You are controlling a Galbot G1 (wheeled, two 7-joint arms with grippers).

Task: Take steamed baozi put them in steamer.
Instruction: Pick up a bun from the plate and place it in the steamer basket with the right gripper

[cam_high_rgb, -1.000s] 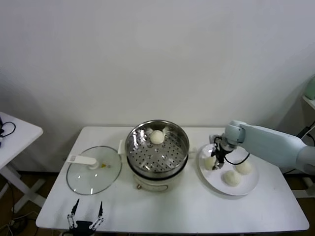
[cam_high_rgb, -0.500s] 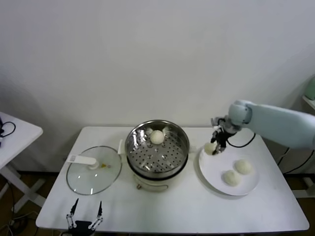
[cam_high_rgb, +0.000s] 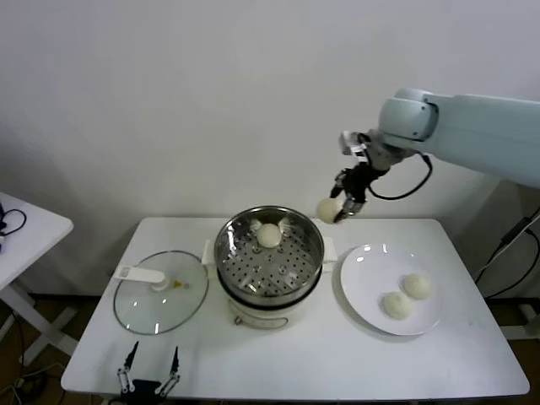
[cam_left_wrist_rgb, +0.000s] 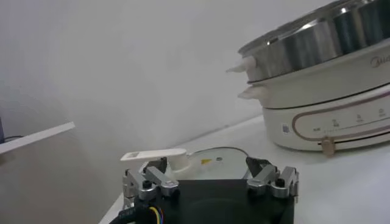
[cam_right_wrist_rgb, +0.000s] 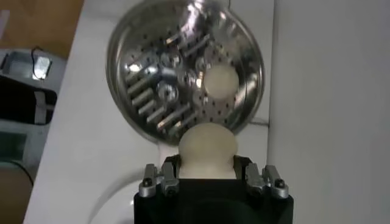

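Lifted off plate (cam_high_rgb: pixel 368 295), right pincer (cam_high_rgb: pixel 339 207) grips baozi (cam_high_rgb: pixel 327 210).

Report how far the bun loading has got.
Done: one cream-white bun lies in the shiny perforated steel steamer basket. In hand: the right gripper is shut on a second bun, raised just beside the basket's right rim, not yet over it. Left: two buns wait on the flat white plate. The left gripper sits open at the table's near edge.
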